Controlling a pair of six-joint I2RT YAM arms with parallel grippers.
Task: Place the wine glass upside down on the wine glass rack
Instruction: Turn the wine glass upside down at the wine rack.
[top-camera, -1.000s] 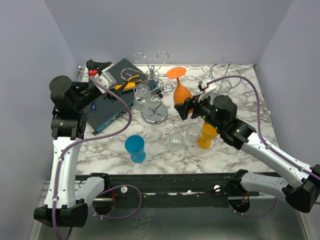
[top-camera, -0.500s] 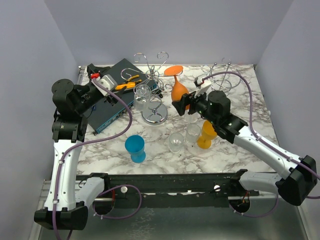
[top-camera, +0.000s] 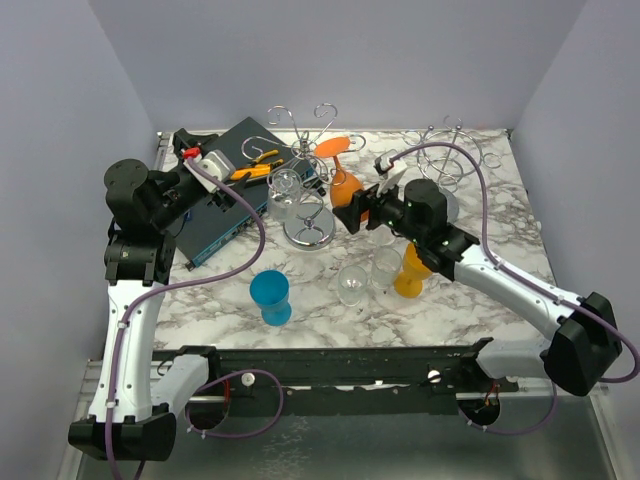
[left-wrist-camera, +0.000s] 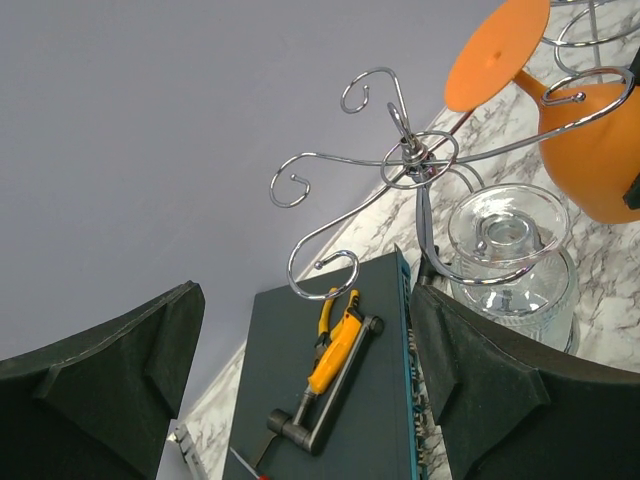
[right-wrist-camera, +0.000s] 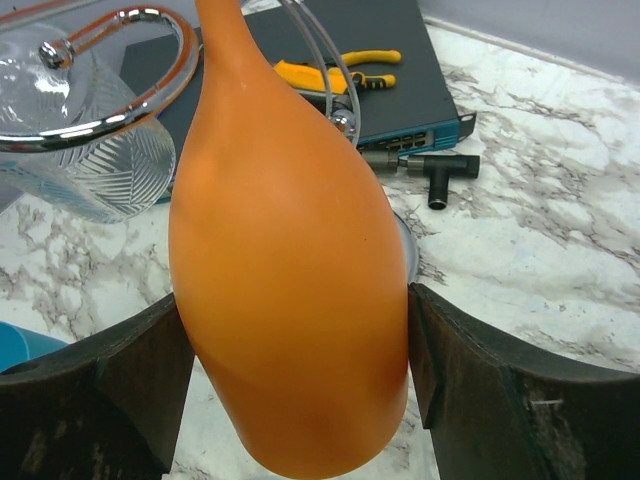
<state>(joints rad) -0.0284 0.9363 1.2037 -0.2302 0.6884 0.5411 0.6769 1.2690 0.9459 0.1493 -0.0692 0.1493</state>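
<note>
My right gripper is shut on the bowl of an orange wine glass, held upside down and tilted, foot toward the rack. In the right wrist view the bowl fills the gap between both fingers. The chrome wine glass rack stands at the back centre, with a clear glass hanging on it. From the left wrist, the orange glass lies right beside a rack arm; contact cannot be told. My left gripper is open above the dark box, holding nothing.
Yellow pliers lie on the dark box. In front stand a blue cup, two clear glasses and a yellow glass. A second wire rack stands at the back right.
My right arm has carried the orange glass left and down toward the rack, tilting its foot over the rack arms. The left arm has barely moved.
</note>
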